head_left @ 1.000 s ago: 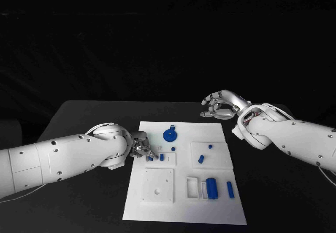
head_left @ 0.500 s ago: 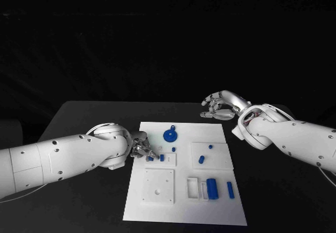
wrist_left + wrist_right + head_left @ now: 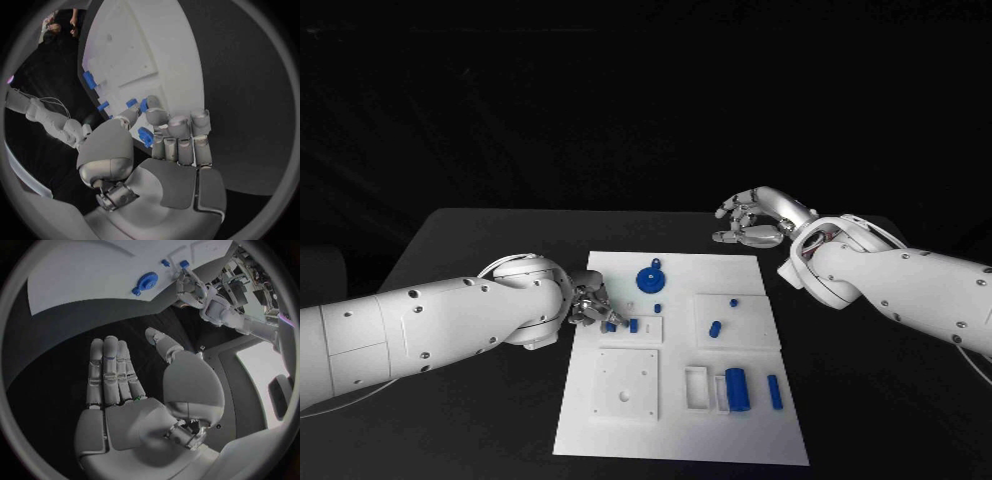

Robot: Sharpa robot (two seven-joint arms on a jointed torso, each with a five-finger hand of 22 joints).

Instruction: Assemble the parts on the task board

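Left hand: your left hand (image 3: 593, 305) sits at the task board's left edge, fingers curled in, pinching a small blue part (image 3: 145, 136) between thumb and fingers; the left wrist view shows the piece tucked against the fingertips.
Held part: it lies low over the board's left side, just beside a short blue peg (image 3: 633, 325) standing on a raised white square (image 3: 643, 327); you cannot tell whether it touches the board.
Task board: one white plate (image 3: 678, 440) in the middle of the black table (image 3: 473, 240), long side running away from you.
Blue parts counted: in the head view you can count seven on the board besides the held one — a round disc with a stem (image 3: 651, 277) near the far end, a tiny peg (image 3: 658, 307) below it, the peg by the hand, a small dot (image 3: 733, 298) and a tilted short cylinder (image 3: 714, 327) on the right square, then a thick cylinder (image 3: 736, 388) and a thin bar (image 3: 773, 391) side by side nearer you.
White fixtures: a square block with holes (image 3: 626, 382) near left, and a narrow frame (image 3: 697, 386) beside the thick cylinder.
Right hand: your right hand (image 3: 757, 219) hangs beyond the board's far right corner, above the table, holding nothing; the right wrist view shows its fingers (image 3: 110, 371) laid out straight.
Hard to make out: the held part's shape is mostly covered by the fingers; the smallest pieces are too tiny to name.
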